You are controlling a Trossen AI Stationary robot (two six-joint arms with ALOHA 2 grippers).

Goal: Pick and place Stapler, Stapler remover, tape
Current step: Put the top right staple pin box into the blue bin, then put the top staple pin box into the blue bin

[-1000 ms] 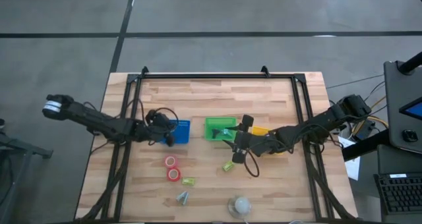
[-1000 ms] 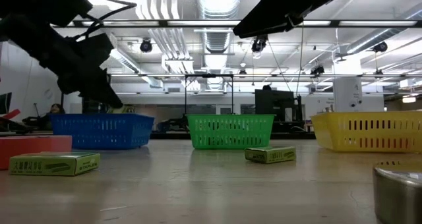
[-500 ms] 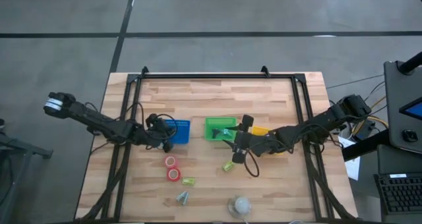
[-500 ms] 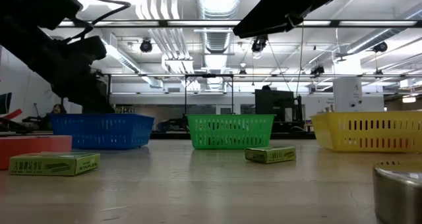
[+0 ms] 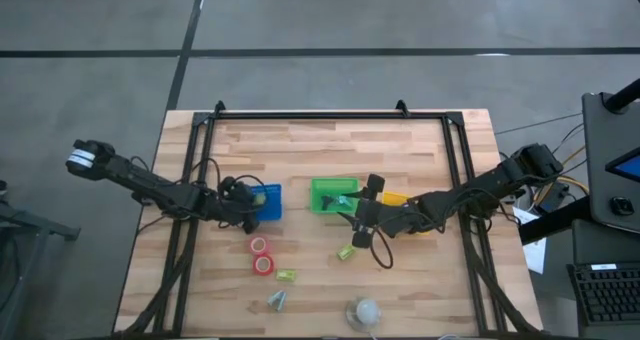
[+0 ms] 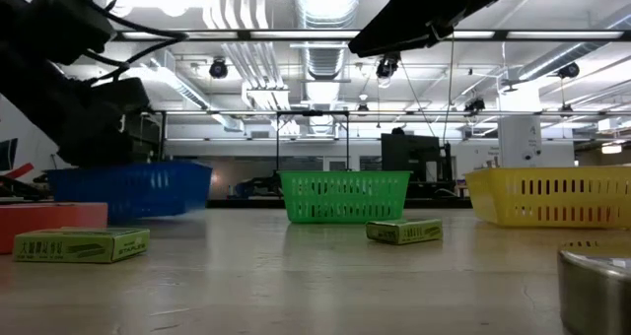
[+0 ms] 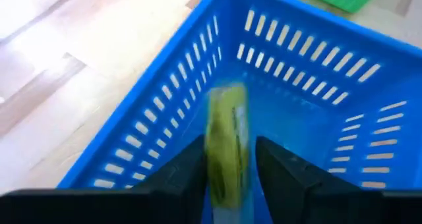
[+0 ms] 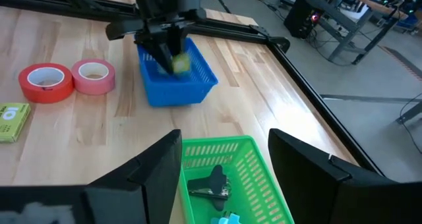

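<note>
Left claw (image 7: 227,178) letting go of a yellow-green box (image 7: 226,151), inside the blue basket (image 5: 268,202), walls close all round. Right claw (image 8: 224,159) spread wide above the green basket (image 8: 254,178). Tape rolls (image 5: 260,255) on open surface (image 5: 320,150), near side of blue basket.

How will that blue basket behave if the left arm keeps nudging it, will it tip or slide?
The blue basket looks like thin slotted plastic, so probably light and prone to sliding on the smooth wooden table. In the low view it seems tilted, one end off the surface, so it may tip easily. The left gripper, releasing a yellow-green box inside it, could drag it along.
</note>
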